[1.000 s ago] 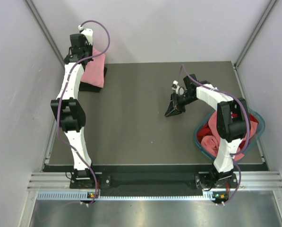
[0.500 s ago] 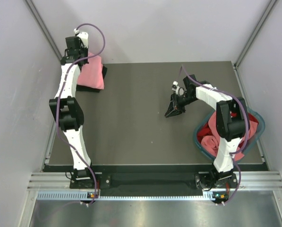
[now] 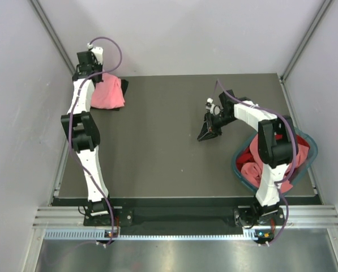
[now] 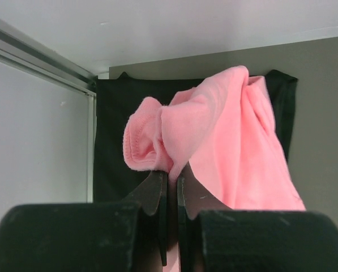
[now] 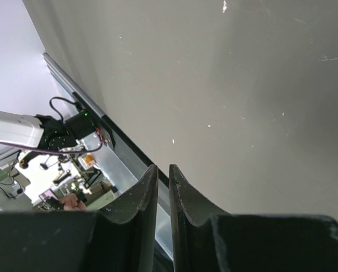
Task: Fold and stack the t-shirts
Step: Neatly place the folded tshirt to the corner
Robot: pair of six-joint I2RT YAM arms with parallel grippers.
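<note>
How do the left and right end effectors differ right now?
The left end effector pinches a fold of the pink t-shirt; the right end effector grips nothing. Left is far-left over the black t-shirt; right hangs above bare table. Both are shut.

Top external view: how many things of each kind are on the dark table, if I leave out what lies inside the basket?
Salmon pink cloth t-shirt: 1
Black cloth t-shirt, under the pink one: 1
Round teal plastic basket: 1
Total: 3
</note>
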